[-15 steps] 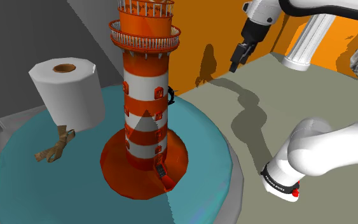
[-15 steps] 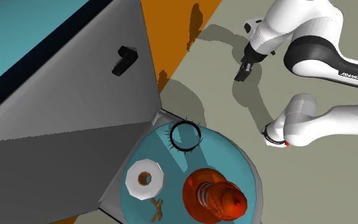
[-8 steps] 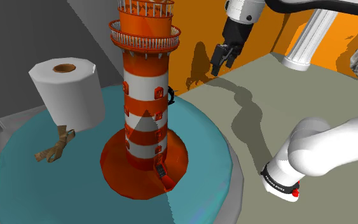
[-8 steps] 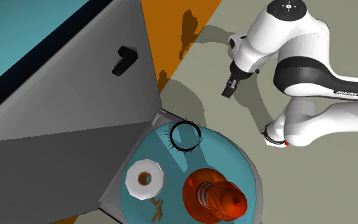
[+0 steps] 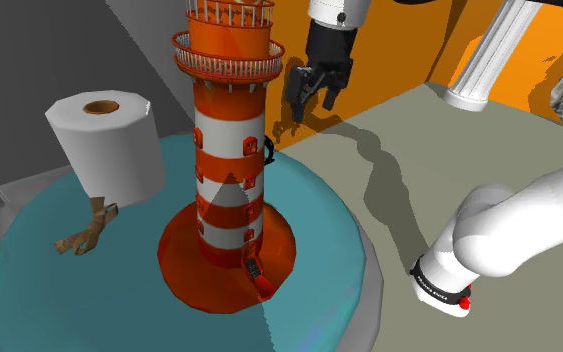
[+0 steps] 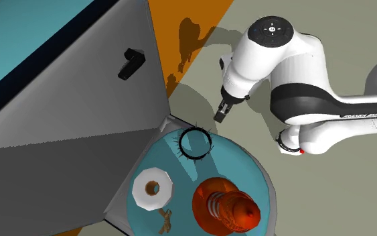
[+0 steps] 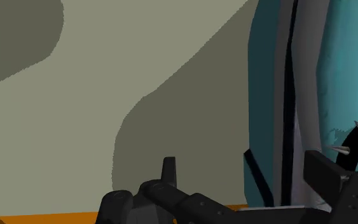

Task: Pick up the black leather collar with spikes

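Collar [image 6: 195, 143]: black ring with outward spikes, seen whole from the second exterior view, flat at the teal table's [image 6: 250, 171] edge nearest the gripper [image 6: 221, 112]. Fingers apart, holding nothing. From the shoulder view, the lighthouse [image 5: 227, 150] hides most of it.

The round teal-topped table [image 5: 319, 225] stands on a grey-green floor [image 5: 449, 140]. Just beside the table: a tall grey cabinet [image 6: 80, 114] with a black handle [image 6: 131, 64]. Beyond the table: an orange wall [image 5: 389, 70] and a white column [image 5: 484, 62]. Soft shadows cross the floor near the table.
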`<state>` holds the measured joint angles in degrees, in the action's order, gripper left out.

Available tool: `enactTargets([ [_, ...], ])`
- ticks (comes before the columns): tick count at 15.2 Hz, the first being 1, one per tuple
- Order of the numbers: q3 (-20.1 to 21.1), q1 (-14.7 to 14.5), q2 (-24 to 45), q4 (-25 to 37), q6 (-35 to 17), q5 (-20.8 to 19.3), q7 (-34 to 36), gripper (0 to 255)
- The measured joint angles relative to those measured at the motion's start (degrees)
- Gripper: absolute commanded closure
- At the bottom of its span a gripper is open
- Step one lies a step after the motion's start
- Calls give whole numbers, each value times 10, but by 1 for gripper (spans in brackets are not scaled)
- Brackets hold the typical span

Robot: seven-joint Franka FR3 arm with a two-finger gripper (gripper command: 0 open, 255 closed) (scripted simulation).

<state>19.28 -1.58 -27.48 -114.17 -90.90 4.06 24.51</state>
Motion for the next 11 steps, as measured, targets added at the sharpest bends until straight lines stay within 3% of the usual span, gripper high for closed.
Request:
enactTargets([
  [7, 85, -1, 130, 127, 13, -13, 132, 0],
  [11, 92, -2, 140, 119, -4, -14, 145, 0],
])
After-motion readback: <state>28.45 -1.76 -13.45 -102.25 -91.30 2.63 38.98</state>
